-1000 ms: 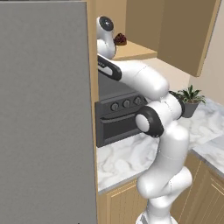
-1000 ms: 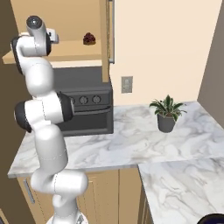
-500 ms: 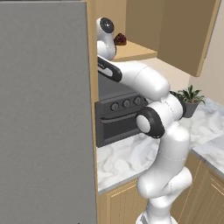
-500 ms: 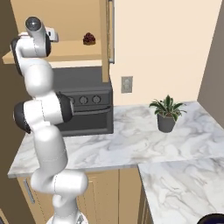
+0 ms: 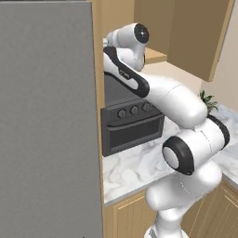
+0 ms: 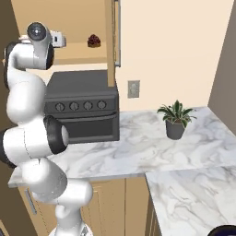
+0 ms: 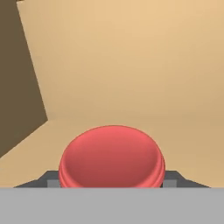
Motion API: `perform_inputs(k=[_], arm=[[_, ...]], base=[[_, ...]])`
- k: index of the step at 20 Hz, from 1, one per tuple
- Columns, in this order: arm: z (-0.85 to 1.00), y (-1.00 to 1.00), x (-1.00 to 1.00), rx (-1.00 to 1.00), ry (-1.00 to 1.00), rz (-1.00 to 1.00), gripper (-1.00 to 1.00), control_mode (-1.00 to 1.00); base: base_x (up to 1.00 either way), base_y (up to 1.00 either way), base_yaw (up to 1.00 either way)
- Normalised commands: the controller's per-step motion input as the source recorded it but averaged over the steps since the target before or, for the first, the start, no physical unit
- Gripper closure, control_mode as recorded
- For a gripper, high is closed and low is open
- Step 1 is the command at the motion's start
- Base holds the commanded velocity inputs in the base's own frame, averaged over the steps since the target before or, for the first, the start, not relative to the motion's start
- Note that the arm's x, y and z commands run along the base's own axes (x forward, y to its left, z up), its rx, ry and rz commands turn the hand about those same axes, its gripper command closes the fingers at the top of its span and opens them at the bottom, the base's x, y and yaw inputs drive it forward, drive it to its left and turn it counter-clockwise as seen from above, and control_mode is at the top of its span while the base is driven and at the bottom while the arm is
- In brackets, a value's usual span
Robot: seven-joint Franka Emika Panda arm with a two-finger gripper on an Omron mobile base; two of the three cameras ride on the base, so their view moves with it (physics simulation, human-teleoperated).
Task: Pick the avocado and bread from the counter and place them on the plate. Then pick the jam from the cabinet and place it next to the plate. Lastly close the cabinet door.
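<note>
Evidently one jam [image 7: 112, 155] was counted, being drawn out of cabinet [image 6: 73, 18]: squat, red domed top. One gripper [image 7: 112, 180] was seen clamped narrow around jam, fingertips [image 7: 49, 180] pressed against both sides.

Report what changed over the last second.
The arm swung its elbow out toward the left camera. The hand has closed on the jam, which is being drawn out of the cabinet. Oven, plant and cabinet door are unchanged.
</note>
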Motion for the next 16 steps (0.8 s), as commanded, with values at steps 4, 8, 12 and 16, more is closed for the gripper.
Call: perform_inputs(k=[4,8,12,16], arm=[[-0.07,-0.73,-0.94,0.11,-0.18,0.0,1.0,-1.0],[0.04,-0.71,-0.99,0.13,-0.17,0.0,1.0,-1.0],[0.16,-0.72,-1.0,0.12,-0.14,0.0,1.0,-1.0],[0.12,-0.74,-1.0,0.1,-0.12,0.0,1.0,-1.0]], base=[[0.0,0.0,0.0],[0.0,0.0,0.0],[0.0,0.0,0.0],[0.0,0.0,0.0]])
